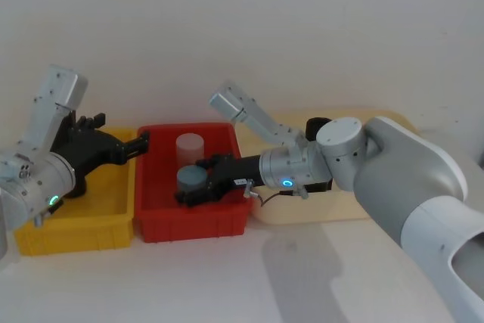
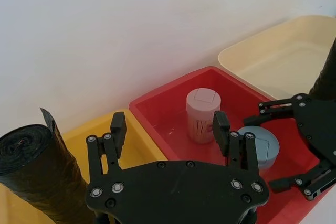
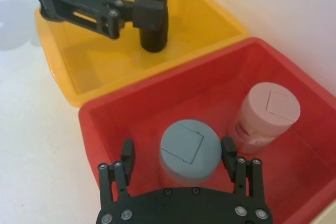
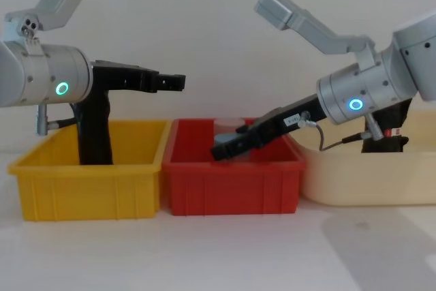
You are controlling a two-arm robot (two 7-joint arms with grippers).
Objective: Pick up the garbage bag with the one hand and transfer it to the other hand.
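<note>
Upright at the left end of the row, the garbage bag [image 4: 94, 131] stands as a black roll in the yellow bin [image 4: 88, 195], its foot inside the bin and its top rising beside the base of the left gripper [image 2: 169, 120]. That gripper, a green ring lit on its wrist, hangs above the bin with fingers spread wide and nothing between them, tips pointing toward the red bin [image 4: 231, 189] next door. Into the red bin reaches the right gripper [image 3: 178, 150], blue ring lit, its fingers parted on either side of a grey lidded canister [image 3: 190, 139]; whether they touch it cannot be told. A pink canister [image 3: 268, 111] stands just beside. A cream bin [image 4: 368, 182] closes the row at right.
</note>
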